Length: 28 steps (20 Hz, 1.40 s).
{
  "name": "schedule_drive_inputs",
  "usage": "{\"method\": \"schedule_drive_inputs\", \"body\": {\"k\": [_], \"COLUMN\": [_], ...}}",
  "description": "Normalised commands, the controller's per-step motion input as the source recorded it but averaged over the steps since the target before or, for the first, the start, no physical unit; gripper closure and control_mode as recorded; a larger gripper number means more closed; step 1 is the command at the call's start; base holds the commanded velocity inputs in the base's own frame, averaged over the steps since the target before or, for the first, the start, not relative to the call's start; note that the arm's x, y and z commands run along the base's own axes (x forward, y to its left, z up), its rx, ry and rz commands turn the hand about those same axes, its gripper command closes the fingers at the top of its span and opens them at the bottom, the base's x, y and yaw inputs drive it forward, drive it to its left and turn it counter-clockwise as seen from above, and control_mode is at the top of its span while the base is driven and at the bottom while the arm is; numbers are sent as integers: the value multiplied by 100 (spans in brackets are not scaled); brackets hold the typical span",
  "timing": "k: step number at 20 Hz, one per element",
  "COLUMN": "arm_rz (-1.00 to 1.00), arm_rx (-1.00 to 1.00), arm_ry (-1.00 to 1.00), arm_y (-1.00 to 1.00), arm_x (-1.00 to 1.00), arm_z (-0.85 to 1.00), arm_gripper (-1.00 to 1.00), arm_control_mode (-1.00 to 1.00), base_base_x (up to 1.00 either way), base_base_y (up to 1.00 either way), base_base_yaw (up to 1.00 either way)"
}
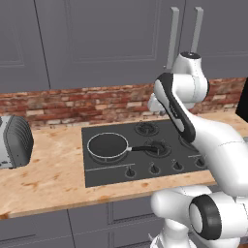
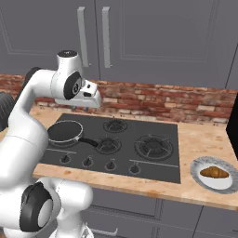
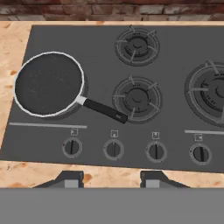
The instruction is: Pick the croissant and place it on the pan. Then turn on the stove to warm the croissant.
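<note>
Golden croissant [image 2: 214, 172]: light, flaky — you'd pinch its thick middle gently.
Jaws: apart, empty — above stove.

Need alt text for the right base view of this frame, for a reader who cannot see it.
A croissant lies on a plate on the wooden counter right of the black stove, while the empty pan sits on the stove's left burner. The white arm reaches over the stove's left side.
</note>
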Motion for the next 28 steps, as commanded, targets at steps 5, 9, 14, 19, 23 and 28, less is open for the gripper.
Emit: {"method": "schedule_drive_inputs", "body": {"k": [5, 9, 14, 19, 23, 28], "arm_rz": [0, 0, -1, -9, -16, -24], "arm_rx": [0, 0, 0, 0, 0, 0], "arm_ry": [0, 0, 0, 3, 2, 7], "arm_y": [-10, -38, -61, -66, -68, -63], "arm_x": [-2, -16, -28, -28, -26, -11], "arm_z": [0, 0, -1, -1, -3, -9], "arm_gripper": [-100, -100, -100, -100, -100, -100], "arm_control_mode": [-100, -100, -100, -100, -100, -100], "base_base_x": [0, 0, 0, 0, 0, 0], "base_base_y": [0, 0, 0, 0, 0, 0], "base_base_yaw": [0, 0, 0, 0, 0, 0]}}
